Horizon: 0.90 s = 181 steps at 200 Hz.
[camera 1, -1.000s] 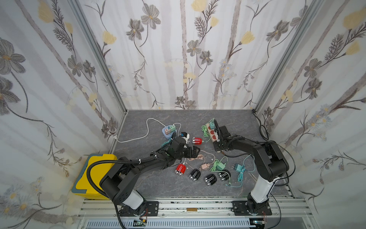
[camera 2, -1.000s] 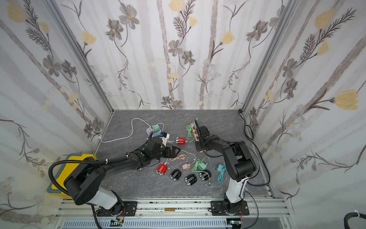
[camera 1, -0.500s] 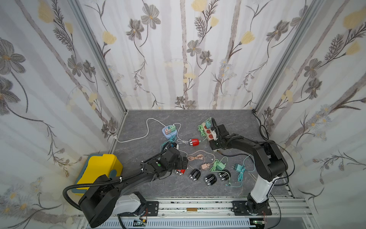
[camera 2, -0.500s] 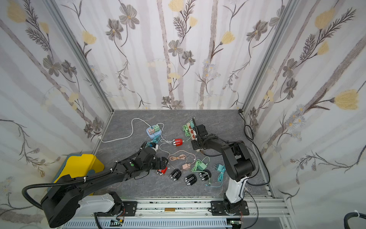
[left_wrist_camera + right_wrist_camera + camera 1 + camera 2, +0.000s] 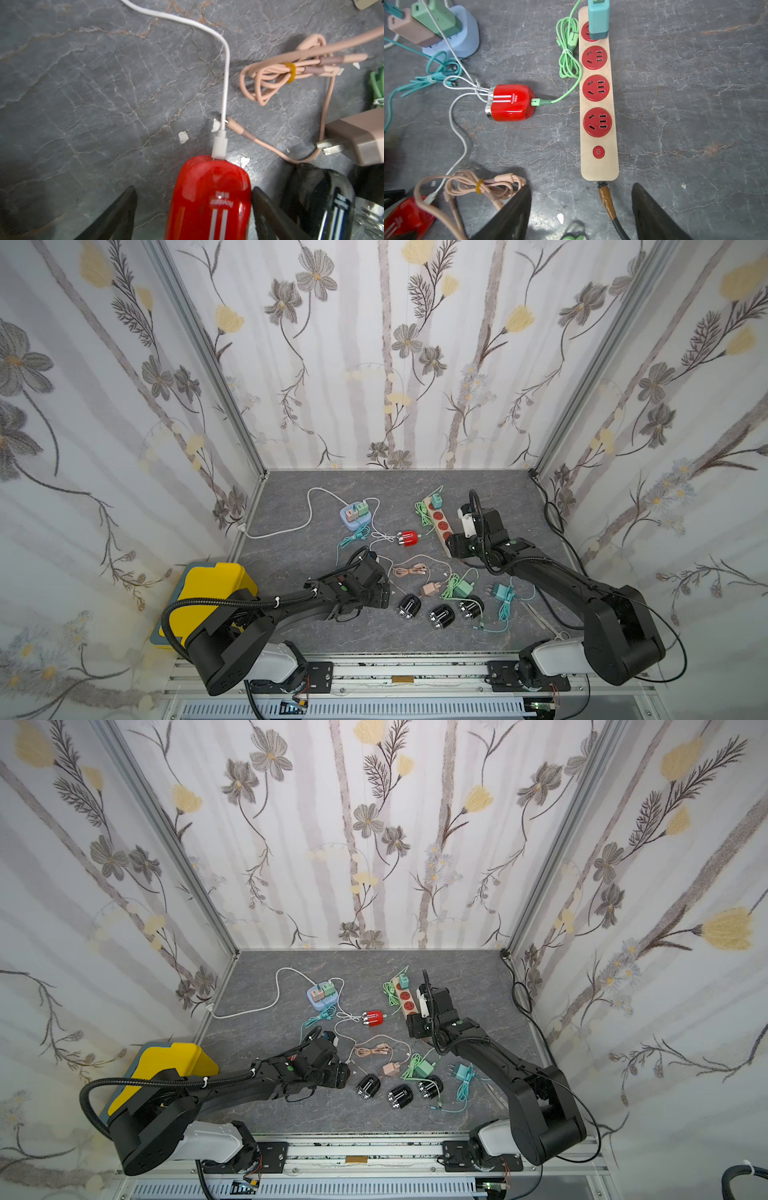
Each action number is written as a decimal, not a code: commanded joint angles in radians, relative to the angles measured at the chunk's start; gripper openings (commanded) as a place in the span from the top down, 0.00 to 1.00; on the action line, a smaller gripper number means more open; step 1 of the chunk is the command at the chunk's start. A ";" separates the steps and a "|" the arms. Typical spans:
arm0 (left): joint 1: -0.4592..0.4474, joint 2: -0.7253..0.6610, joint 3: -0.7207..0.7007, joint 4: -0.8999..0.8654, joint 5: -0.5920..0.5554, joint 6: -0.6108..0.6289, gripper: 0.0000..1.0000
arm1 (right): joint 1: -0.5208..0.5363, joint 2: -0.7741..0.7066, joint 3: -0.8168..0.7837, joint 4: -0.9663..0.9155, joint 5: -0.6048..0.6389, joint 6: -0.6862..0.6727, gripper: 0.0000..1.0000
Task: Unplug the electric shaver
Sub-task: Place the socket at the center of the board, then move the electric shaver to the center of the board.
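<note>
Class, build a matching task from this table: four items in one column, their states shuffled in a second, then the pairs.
1 near red shaver, between the left fingers
2 far red shaver
3 pink cable bundle
4 teal adapter

A tied with a yellow band
B plugged into the power strip
C green cable plugged in
D white cable plugged in

Pairs: 1-D, 2-C, 3-A, 4-B

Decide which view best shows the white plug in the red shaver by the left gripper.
Left wrist view: the white plug sits large and sharp in the red shaver at the left gripper. Right wrist view shows it tiny; both top views hide it.
</note>
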 commanded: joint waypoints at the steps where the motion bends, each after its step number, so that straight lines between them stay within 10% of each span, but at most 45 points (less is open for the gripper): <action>1: 0.003 0.024 0.014 -0.033 -0.054 -0.028 0.20 | 0.003 -0.049 -0.021 0.049 -0.021 0.049 0.26; 87: 0.205 -0.018 -0.025 -0.089 -0.104 -0.087 0.32 | 0.219 -0.170 -0.064 0.130 -0.138 0.087 0.45; 181: 0.350 -0.155 -0.020 0.013 0.097 -0.044 0.20 | 0.501 0.123 0.054 0.079 0.066 0.075 0.43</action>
